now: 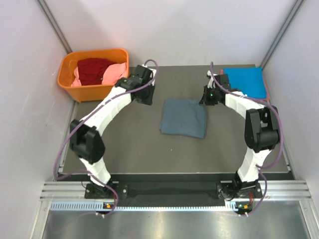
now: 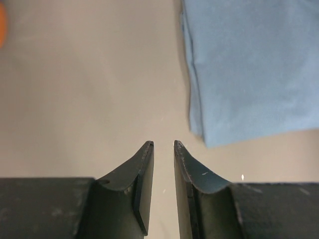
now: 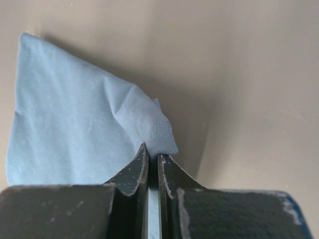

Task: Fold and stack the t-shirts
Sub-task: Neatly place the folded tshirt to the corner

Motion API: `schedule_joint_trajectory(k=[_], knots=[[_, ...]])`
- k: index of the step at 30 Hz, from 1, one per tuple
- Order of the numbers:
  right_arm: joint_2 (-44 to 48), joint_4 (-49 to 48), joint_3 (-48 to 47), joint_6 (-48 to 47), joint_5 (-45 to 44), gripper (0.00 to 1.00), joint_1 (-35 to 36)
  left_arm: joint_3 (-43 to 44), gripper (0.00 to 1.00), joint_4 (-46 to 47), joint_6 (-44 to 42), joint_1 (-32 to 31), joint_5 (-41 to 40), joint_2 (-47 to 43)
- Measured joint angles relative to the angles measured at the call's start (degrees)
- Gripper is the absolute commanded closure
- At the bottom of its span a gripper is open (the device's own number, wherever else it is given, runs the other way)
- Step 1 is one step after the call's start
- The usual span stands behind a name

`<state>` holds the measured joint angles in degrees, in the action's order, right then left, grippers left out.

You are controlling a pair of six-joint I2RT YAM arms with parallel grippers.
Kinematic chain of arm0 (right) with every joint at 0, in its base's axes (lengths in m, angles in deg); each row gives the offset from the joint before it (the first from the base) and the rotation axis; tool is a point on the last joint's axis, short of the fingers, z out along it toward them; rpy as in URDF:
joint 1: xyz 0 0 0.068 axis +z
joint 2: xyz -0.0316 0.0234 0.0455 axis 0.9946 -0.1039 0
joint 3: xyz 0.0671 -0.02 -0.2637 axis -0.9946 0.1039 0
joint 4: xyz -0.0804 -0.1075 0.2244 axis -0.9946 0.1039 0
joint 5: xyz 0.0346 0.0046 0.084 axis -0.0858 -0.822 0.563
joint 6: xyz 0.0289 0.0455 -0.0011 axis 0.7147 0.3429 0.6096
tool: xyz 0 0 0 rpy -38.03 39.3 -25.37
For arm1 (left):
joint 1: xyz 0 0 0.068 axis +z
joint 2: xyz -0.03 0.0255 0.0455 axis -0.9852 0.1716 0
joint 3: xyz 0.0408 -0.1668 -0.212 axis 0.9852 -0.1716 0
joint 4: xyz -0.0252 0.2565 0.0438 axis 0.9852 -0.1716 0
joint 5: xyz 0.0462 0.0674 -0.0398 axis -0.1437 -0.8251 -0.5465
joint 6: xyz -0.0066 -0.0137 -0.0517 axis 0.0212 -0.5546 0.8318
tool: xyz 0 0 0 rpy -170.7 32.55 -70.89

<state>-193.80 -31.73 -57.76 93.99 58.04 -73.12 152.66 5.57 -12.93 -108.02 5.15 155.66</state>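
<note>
From above, the folded slate tee (image 1: 183,117) is lying mid-table (image 1: 134,149), its long axis running left-right and slightly skewed, with white walls (image 1: 30,124) enclosing. At the left wrist, the left gripper (image 2: 163,149) is hovering beside it, narrowly parted and empty. At the right wrist, the right gripper (image 3: 153,158) is pinching its corner.

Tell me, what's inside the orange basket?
Inside the orange basket lie a bunched dark red t-shirt and pink cloth beside it. Whatever lies underneath them, and the basket's bottom, is covered and cannot be seen.
</note>
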Motion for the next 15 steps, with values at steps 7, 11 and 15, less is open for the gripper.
schedule_joint_trajectory(k=[7,11,15], knots=[[3.9,2.7,0.0,-0.8,-5.5,1.00,2.1,-6.0,0.72,0.3,-1.1,0.0,-1.4,-6.7],[4.5,5.8,-2.0,-3.3,-7.9,1.00,2.1,-8.0,0.71,-0.1,-1.0,0.0,-1.4,-6.7],[4.5,9.0,-7.4,-7.0,-10.1,1.00,1.6,-9.8,0.70,1.1,-1.0,0.0,-1.0,-7.0]])
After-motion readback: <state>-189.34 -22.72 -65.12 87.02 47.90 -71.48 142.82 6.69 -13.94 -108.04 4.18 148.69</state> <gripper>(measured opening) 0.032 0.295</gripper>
